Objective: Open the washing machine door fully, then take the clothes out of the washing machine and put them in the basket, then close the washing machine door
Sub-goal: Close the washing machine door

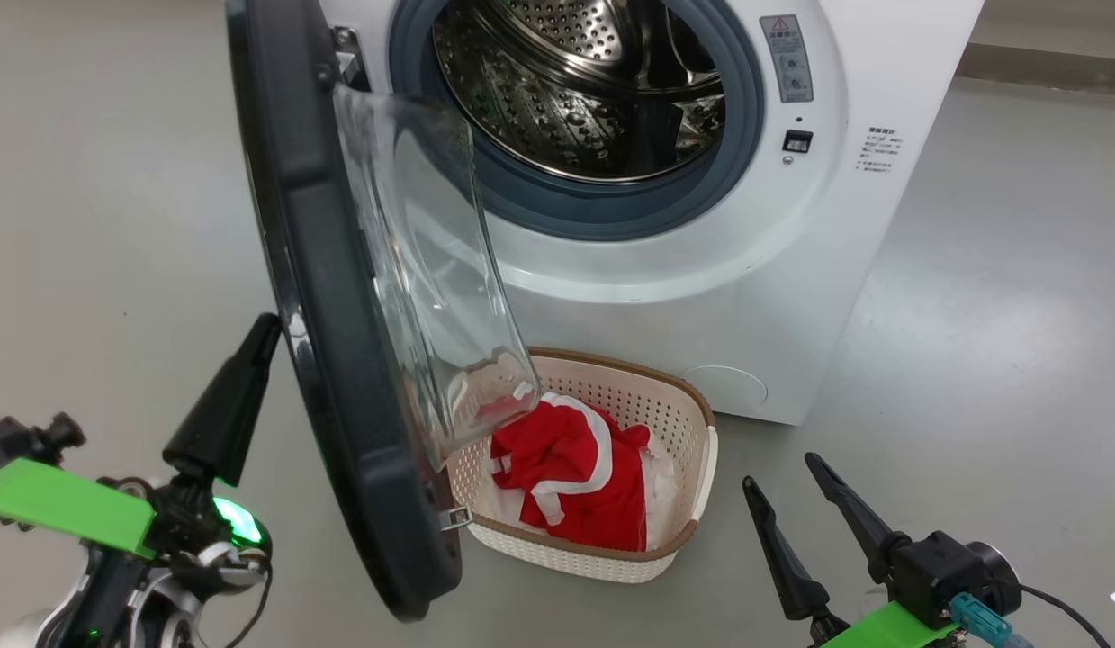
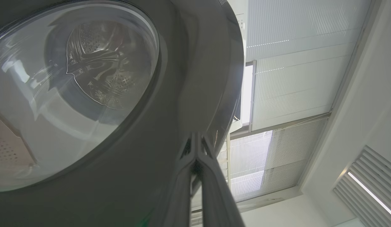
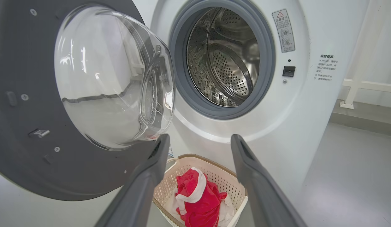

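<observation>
Clothes (image 1: 575,468) lying in basket (image 1: 694,398) by open washing machine door (image 1: 323,315); drum (image 1: 593,90) looking empty. We are judging door-closing in hand: left gripper (image 1: 262,333), clenched on nothing, sitting by door's outer face, needing inward push. Right gripper (image 1: 780,472) gaping, empty.

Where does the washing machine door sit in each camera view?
Head view: door left of centre, open, edge-on.
Left wrist view: door across left and centre, outer face.
Right wrist view: door on left half, inner face.
Shared landmark: the steel drum.
</observation>
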Motion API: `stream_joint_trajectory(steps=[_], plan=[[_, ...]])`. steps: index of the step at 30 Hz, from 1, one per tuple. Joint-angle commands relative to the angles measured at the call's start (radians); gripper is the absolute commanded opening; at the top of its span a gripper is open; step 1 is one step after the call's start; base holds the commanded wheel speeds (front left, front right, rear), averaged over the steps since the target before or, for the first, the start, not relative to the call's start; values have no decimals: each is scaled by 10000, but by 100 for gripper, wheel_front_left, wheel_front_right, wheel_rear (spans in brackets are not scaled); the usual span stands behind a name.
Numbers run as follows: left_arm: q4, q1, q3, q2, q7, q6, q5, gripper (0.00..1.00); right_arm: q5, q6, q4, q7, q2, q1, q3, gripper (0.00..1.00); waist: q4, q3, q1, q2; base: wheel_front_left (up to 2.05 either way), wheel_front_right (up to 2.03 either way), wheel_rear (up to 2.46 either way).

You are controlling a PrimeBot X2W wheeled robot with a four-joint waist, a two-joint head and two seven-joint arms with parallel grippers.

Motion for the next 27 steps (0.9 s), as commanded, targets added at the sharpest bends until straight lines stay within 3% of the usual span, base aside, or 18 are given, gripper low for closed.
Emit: stream_joint_trajectory(steps=[1,9,27], plan=[[-343,-31,131,166,95,102,100,0,-20,63,-241,-63,5,-540,210,100,-50,41,0,0,0,0,0],[-388,-33,-229,155,-71,301,277,0,-66,63,-242,-63,5,-629,204,100,-278,205,0,0,0,0,0],[165,-953,-1225,96,-1160,78,-58,0,-70,63,-252,-63,5,-843,187,100,-1521,574,0,0,0,0,0]])
